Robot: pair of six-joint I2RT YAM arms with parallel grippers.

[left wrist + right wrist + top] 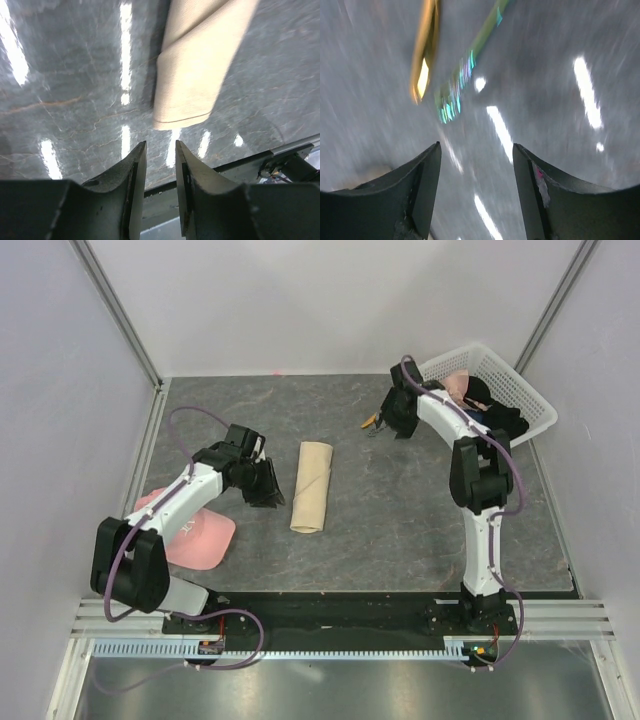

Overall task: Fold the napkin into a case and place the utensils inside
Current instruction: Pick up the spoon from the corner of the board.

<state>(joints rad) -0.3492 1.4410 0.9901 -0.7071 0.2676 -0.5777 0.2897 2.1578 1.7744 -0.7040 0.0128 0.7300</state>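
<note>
The beige napkin point(312, 486) lies folded into a long narrow strip in the middle of the table; its near end shows in the left wrist view point(192, 65). My left gripper point(266, 486) sits just left of it, empty, its jaws a narrow gap apart point(160, 149). The utensils point(373, 423) lie at the far middle. In the blurred right wrist view, the orange knife point(424, 55) and the spoon's green handle point(470, 60) lie just ahead of my right gripper point(476, 150). It is open, empty, and hovers beside them point(388, 420).
A pink cap point(195, 532) lies at the near left under the left arm. A white basket point(520, 390) with dark and pink clothes stands at the far right, behind the right arm. White walls enclose the table.
</note>
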